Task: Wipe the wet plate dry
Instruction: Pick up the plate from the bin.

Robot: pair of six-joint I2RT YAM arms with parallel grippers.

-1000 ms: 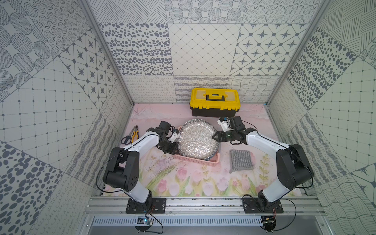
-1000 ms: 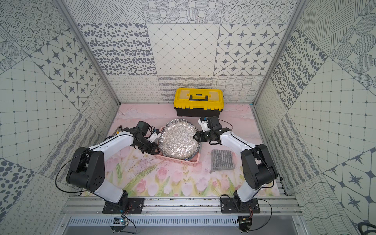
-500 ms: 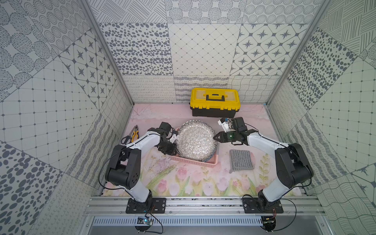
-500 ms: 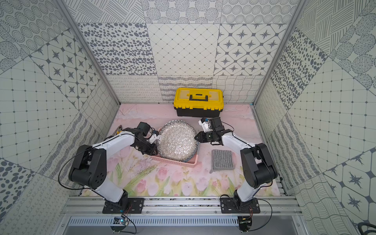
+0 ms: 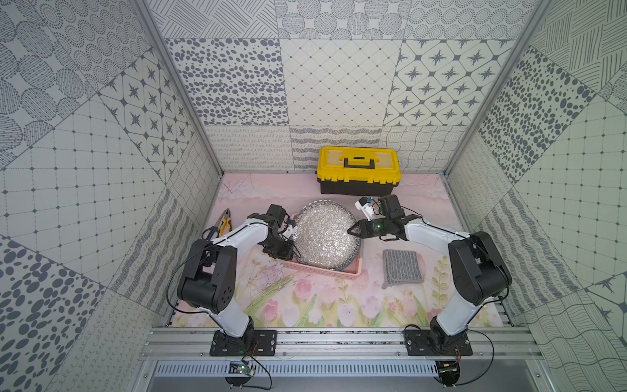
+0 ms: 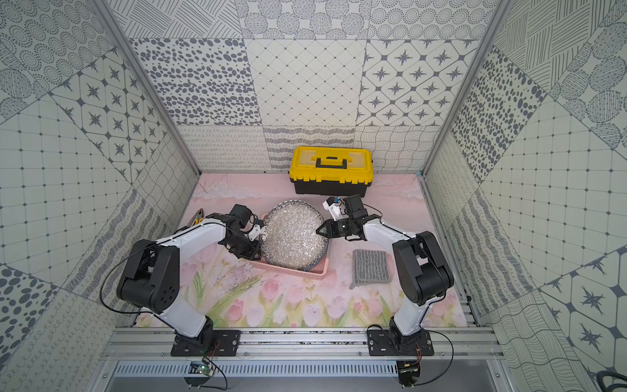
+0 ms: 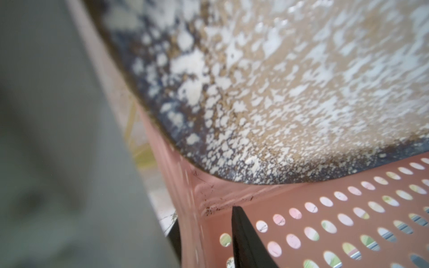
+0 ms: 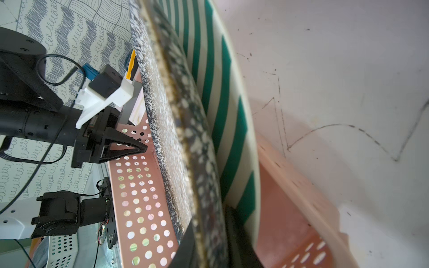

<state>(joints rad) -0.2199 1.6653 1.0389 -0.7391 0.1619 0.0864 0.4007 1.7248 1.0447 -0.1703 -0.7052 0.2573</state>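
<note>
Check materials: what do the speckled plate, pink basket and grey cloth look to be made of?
Speckled plate: probably glazed ceramic, possibly melamine; glossy mottled surface with a thin rigid rim.
Pink basket: moulded plastic with a smooth, low-sheen finish; even rows of round holes and a slightly translucent wall.
Grey cloth: knitted or woven textile, matte; ribbed stripes and soft, uneven edges.

Speckled plate point(image 8: 185, 139) hides most of striped plate point(image 8: 232, 143).
</note>
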